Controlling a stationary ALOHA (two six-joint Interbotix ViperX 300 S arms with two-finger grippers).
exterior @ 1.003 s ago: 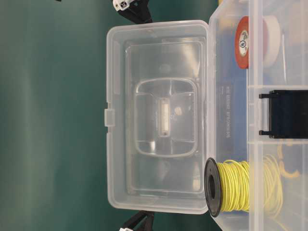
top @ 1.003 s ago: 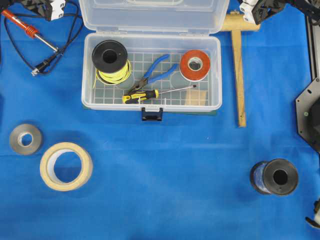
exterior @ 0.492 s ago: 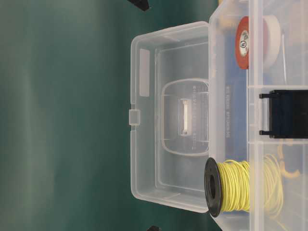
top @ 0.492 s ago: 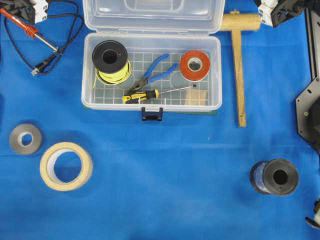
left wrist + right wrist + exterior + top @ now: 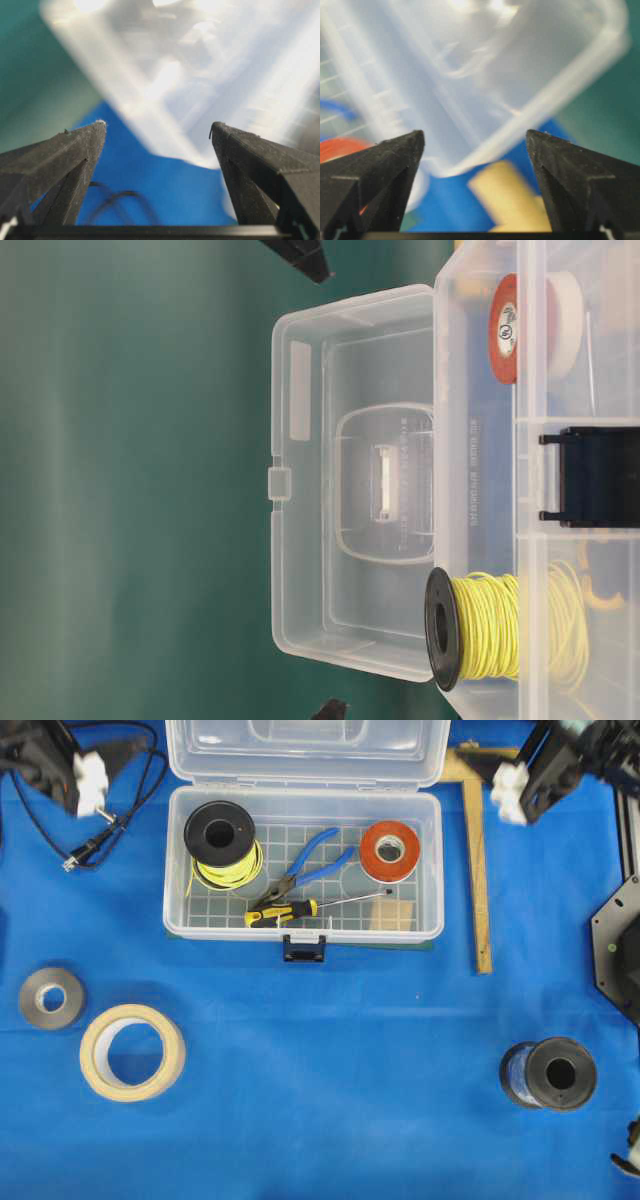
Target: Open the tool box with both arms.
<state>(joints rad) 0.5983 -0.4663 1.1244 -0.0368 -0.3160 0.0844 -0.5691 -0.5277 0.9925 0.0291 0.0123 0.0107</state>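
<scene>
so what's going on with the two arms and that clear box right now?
The clear plastic tool box sits on the blue cloth with its lid swung fully open, showing the yellow wire spool, blue-handled pliers and red tape roll inside. The left gripper and right gripper are both open and empty, off either side of the lid, touching nothing.

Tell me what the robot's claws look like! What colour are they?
Each claw has two black fingers that narrow to blunt tips, with a slightly rough surface. You can see them up close on the left gripper and the right gripper. From above, each arm is mostly black with a white block fitted near the gripper, and the right arm has pale teal parts too.
</scene>
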